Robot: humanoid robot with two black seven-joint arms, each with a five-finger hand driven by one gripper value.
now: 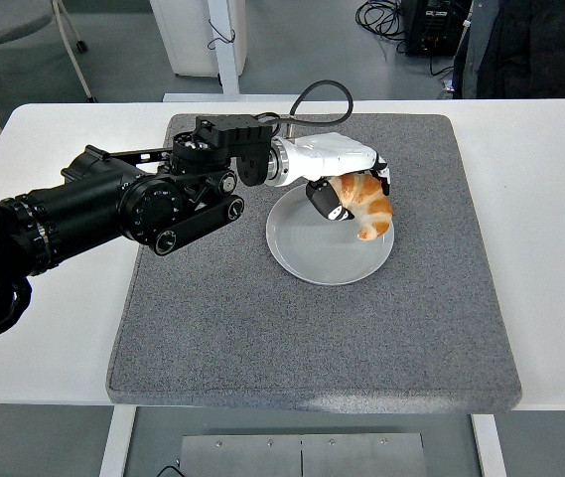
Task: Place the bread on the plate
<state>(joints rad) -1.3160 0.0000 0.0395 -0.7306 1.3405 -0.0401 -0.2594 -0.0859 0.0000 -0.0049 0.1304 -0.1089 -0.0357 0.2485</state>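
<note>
From my seat I saw the white surface [54,328] running across the middle of the view, with a grey mat [262,338] spread across its middle. On that mat, somewhat beyond its centre, lay the pale round plate [307,253], bare across its near and left parts. My left arm [103,214] came in from the left edge, black and bulky, and reached out over the mat. At its end the white left robot hand [347,179] hung over the far right part of the plate, its fingers [324,199] curled around the bread [366,204], a golden croissant. The croissant drooped from that grip with its lower tip above the plate's right side; I could not tell whether it touched the plate. Beyond the surface lay a grey floor [113,60] with loose cables [376,15], and a dark garment [530,50] stood at the top right corner.
</note>
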